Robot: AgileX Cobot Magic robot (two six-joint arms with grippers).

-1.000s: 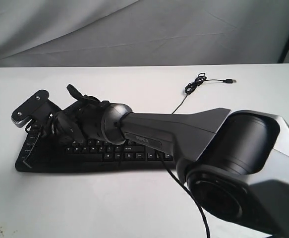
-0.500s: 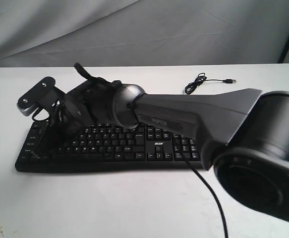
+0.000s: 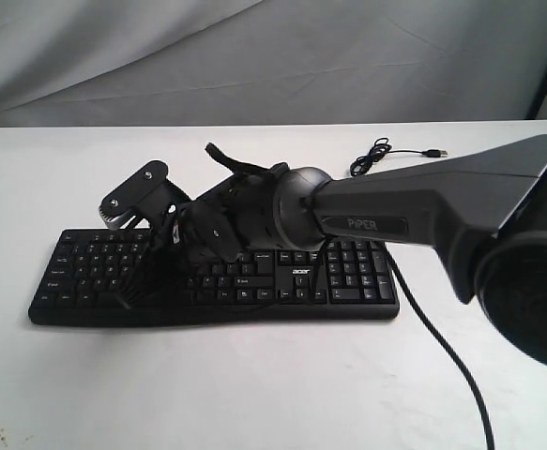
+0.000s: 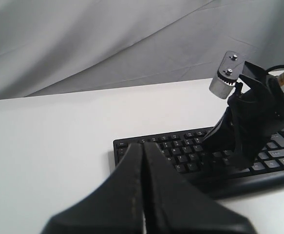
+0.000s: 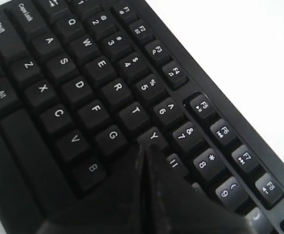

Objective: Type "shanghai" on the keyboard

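The black keyboard (image 3: 348, 281) lies across the white table, acer logo facing the front. My right arm reaches over its letter block from the right. The right gripper (image 3: 130, 292) is shut, its fingers tapering down and to the left. Seen from the right wrist, the right gripper (image 5: 144, 148) comes to a point just below the Y key and beside G on the keyboard (image 5: 78, 87), hiding the key under it; whether it touches is unclear. The left gripper (image 4: 142, 146) is shut and empty, just off the left end of the keyboard (image 4: 180, 146). It does not show in the exterior view.
The keyboard's thin USB cable (image 3: 386, 150) is coiled on the table behind the number pad. A thicker black arm cable (image 3: 442, 347) trails over the table at front right. The white table (image 3: 207, 375) ends at a grey cloth backdrop (image 3: 254, 56).
My right arm has swung to the right along the keyboard, from its left end to the middle letters, uncovering the left keys. The gripper stays shut.
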